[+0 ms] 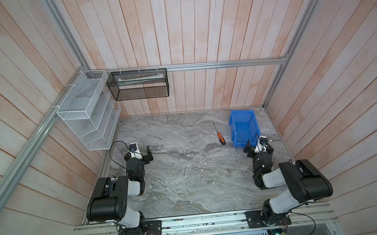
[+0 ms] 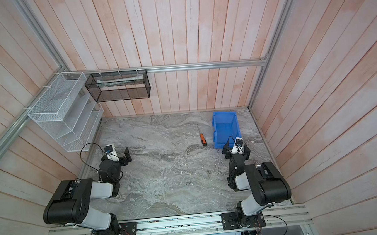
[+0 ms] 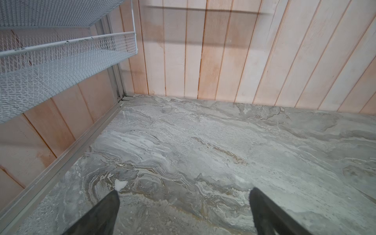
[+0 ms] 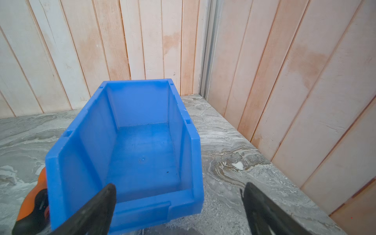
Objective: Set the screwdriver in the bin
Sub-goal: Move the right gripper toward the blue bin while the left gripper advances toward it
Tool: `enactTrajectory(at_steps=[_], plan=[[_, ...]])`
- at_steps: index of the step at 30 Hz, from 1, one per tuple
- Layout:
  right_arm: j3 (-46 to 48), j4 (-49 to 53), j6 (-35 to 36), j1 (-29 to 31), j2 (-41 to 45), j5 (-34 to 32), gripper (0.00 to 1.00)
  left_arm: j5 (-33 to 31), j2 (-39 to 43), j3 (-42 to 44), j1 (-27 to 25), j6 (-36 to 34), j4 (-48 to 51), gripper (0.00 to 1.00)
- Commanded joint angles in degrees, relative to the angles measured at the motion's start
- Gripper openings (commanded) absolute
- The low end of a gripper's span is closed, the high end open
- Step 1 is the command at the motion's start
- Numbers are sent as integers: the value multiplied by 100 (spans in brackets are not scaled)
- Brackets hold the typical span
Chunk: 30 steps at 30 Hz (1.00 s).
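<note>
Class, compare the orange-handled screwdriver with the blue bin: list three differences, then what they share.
Colour: the screwdriver has an orange handle, black end and dark shaft; the bin is blue throughout.
Shape: the screwdriver is slim and shorter than the bin, a wide open-topped box.
Pose: the screwdriver lies flat; the bin stands upright, empty.
Both rest on the table, side by side, apart.
</note>
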<state>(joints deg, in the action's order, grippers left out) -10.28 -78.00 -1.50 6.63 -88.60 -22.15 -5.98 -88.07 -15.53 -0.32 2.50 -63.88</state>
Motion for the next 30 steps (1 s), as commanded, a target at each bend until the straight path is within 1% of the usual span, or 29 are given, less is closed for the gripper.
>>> enactTrajectory(at_steps=[1,30], plan=[[-97,22,-44,-27,-17,62,98,97,-26,-99,25,-92,-4,100],[-97,35,-53,-66,-17,114,99,114,-26,-98,32,-93,23,100]])
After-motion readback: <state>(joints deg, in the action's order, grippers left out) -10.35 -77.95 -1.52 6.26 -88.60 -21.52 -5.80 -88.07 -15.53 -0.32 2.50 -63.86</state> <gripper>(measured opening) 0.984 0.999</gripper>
